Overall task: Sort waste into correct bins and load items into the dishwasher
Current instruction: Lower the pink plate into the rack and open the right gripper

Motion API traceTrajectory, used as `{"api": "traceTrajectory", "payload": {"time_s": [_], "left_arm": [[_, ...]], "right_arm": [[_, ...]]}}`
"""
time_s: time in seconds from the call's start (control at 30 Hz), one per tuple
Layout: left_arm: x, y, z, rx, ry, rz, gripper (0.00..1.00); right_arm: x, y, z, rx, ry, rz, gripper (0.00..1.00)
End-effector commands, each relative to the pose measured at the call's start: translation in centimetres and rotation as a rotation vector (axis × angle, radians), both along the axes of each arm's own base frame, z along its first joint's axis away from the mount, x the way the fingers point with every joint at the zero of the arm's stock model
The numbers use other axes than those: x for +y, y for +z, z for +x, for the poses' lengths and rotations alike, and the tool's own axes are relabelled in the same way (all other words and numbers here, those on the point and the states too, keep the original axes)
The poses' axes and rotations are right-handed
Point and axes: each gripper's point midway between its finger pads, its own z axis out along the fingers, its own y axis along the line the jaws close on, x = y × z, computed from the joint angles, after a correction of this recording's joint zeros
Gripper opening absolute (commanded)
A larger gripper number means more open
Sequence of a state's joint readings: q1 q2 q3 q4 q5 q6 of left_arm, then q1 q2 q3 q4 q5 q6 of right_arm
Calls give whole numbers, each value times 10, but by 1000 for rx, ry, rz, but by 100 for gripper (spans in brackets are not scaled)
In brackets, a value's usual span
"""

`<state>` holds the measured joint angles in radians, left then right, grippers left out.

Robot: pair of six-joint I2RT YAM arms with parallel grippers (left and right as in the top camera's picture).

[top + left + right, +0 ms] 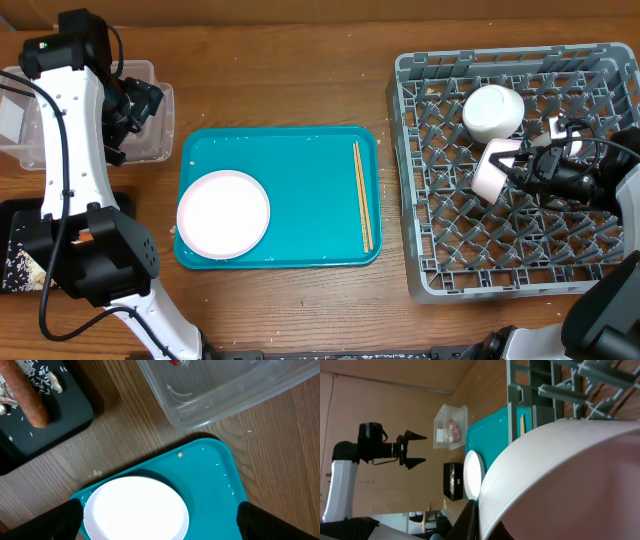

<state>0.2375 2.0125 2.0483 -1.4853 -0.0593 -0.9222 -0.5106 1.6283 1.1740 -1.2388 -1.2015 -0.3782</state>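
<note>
The left claw (138, 108) stands wide apart, empty. The small round white plate (223, 212) sits on the teal plastic tray (300, 150) at its left end, closest to this arm. The right claw (512, 168) is clamped on a small pink cup (488, 176) in the grey plastic rack (430, 240).

You see a wood-grain table (300, 80), a glossy teal plastic tray (310, 190), and at three o'clock a matt grey plastic rack (404, 180).

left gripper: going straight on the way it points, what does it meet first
Probably the small white plate on the teal tray: the left gripper frames it, jaws open; depth is unclear.
</note>
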Motion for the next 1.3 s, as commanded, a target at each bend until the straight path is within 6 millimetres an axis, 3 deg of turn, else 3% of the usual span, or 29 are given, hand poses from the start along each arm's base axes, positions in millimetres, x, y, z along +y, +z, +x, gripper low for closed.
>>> {"api": "traceTrajectory", "payload": {"time_s": [0.0,0.2,0.4,0.67,0.87,1.03,1.17,1.27], "left_arm": [[-2,10,-3,-24,18,3,100],[-2,10,-3,-24,18,3,100],[-2,10,-3,-24,18,3,100],[-2,10,-3,-24,18,3,100],[-2,10,-3,-24,18,3,100],[-2,10,-3,-24,18,3,100],[-2,10,-3,-24,18,3,100],[-2,10,-3,-24,18,3,100]], "right_arm": [[2,-4,-4,14,0,22,4],[7,-22,-14,54,-1,44,4],[-1,-24,-14,64,-31,46,4],[-45,-37,-14,241,-168,-81,8],[-71,-33,-14,354,-246,-234,21],[-99,-24,-17,453,-362,-383,43],[-114,-4,-19,484,-438,-459,61],[-121,19,-19,466,-483,-501,68]]}}
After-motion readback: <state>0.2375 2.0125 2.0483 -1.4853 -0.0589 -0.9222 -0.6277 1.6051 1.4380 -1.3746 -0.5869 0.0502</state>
